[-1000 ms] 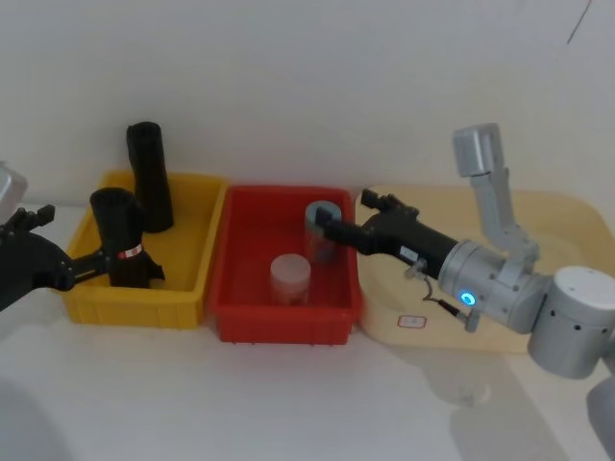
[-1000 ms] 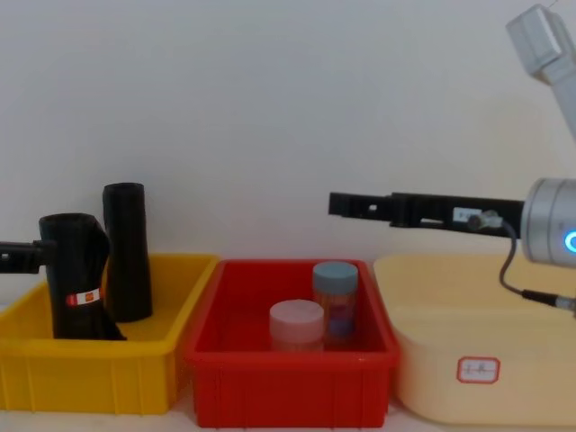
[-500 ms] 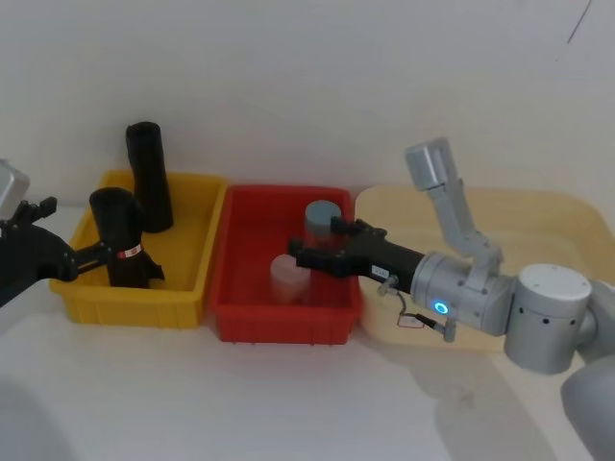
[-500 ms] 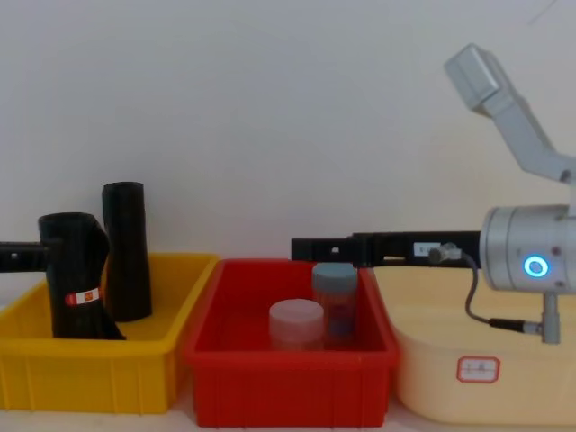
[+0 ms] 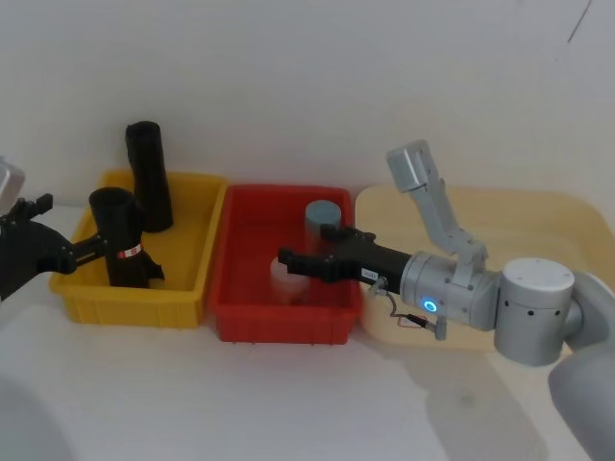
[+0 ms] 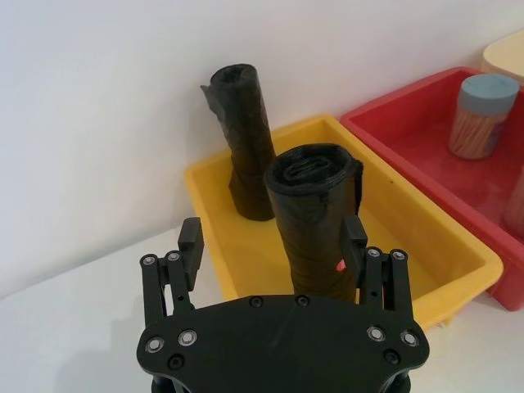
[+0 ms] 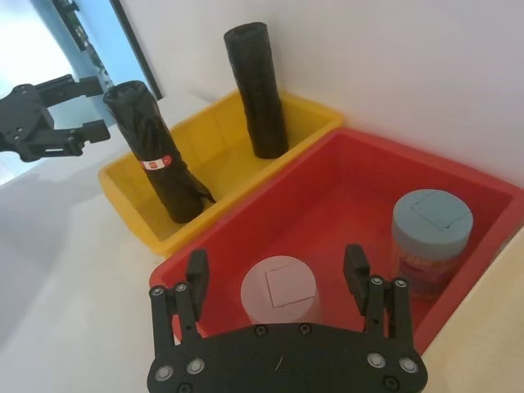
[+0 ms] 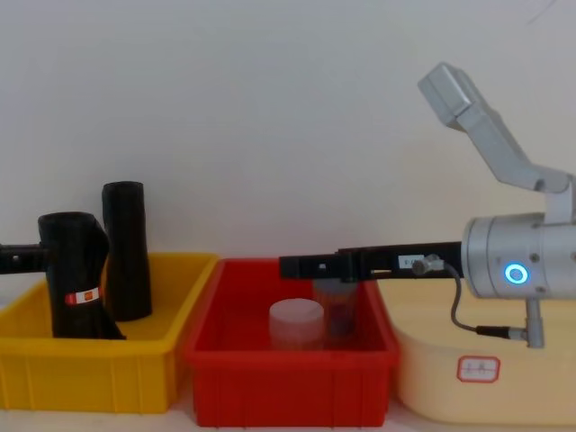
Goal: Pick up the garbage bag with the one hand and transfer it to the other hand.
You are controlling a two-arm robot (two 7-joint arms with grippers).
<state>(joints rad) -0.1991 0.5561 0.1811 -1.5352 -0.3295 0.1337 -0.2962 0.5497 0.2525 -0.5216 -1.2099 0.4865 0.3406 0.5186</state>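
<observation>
The garbage bag stands upright inside the yellow bin. My left tool is just short of it, spread, not yet pinching. My right tool, also spread, hangs over the red bin, farther away.

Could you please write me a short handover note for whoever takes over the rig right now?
Left gripper: open, with its fingers just short of the labelled garbage bag, not closed on it.
Right gripper: open, reaching over the red bin, above the pale jar.
Things: the garbage bag stands in the yellow bin, with the plain black roll behind it.
Done: the left gripper is near the bag.
Left: reach and close on the bag, lift it, and pass it to the right gripper.
</observation>
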